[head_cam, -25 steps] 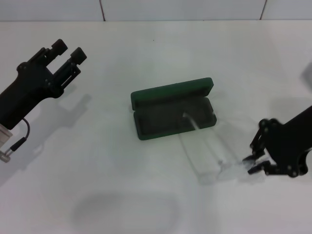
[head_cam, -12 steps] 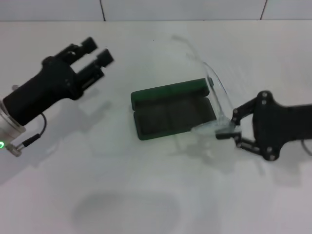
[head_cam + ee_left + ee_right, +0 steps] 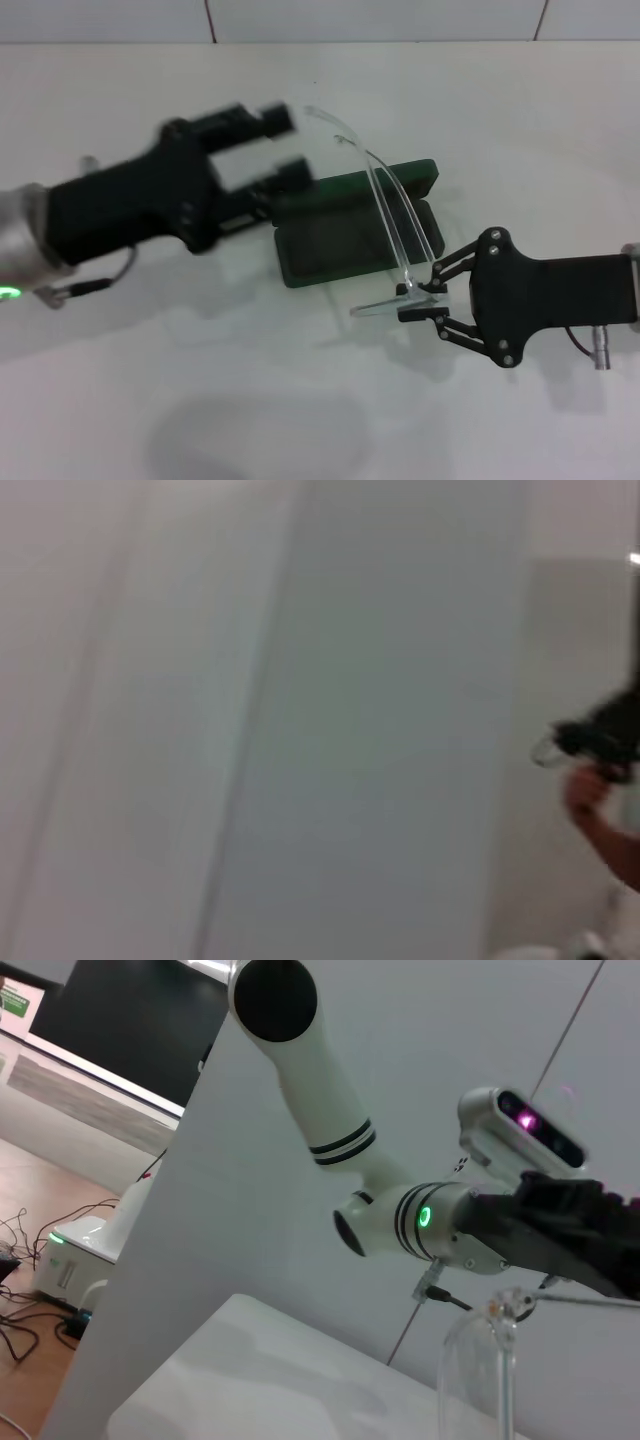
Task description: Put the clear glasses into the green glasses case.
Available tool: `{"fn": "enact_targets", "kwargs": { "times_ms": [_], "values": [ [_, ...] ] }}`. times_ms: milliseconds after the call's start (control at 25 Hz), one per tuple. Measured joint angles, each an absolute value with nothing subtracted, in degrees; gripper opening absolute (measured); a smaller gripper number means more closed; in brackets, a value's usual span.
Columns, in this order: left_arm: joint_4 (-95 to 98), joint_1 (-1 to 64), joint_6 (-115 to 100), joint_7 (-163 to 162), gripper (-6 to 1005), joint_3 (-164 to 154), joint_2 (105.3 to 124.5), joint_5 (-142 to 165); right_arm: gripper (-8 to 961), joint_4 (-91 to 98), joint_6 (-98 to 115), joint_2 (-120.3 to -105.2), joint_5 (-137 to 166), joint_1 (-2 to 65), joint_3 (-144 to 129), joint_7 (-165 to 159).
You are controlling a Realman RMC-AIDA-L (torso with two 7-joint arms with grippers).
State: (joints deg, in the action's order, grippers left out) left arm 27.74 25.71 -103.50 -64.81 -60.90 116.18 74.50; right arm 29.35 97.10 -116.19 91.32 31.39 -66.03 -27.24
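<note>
The green glasses case [image 3: 340, 243] lies open in the middle of the table, its lid [image 3: 405, 176] tipped back on the far side. My right gripper [image 3: 416, 302] is shut on the front of the clear glasses [image 3: 385, 205] and holds them raised just in front of the case's right end. Their thin arms reach up and away over the case. My left gripper [image 3: 285, 146] is open, blurred by motion, at the case's far left corner, close to the arm tips. In the right wrist view the clear glasses [image 3: 478, 1372] rise toward the left gripper [image 3: 570, 1232].
The white table [image 3: 200, 400] runs to a tiled wall at the back. A faint oval shadow lies on the table near its front edge. The left wrist view shows blurred pale surfaces and a dark object at the right edge. The left arm's white links [image 3: 330, 1110] show in the right wrist view.
My left arm has swung right, from the table's left side to the case. My right gripper has lifted the glasses off the table and carried them left, to the case's front.
</note>
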Motion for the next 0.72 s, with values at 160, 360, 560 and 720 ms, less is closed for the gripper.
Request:
{"fn": "enact_targets", "kwargs": {
  "times_ms": [160, 360, 560, 720],
  "values": [
    [28.05, 26.92, -103.57, -63.94, 596, -61.31, 117.30, 76.08, 116, 27.33, 96.14, -116.19, 90.12, 32.75, -66.08, -27.03],
    [28.48, 29.11, -101.82, -62.73, 596, -61.49, 118.63, 79.54, 116, 23.71, 93.21, -116.19, 89.34, 35.14, -66.17, -27.75],
    [27.91, 31.12, -97.15, -63.46, 596, -61.52, 119.15, 82.46, 116, 21.83, 93.17, -116.19, 88.09, 36.27, -66.18, -27.76],
    [27.81, 32.06, -94.00, -65.97, 596, -61.52, 119.30, 84.32, 116, 21.90, 93.67, -116.19, 87.25, 36.06, -66.18, -27.47]
  ]
}}
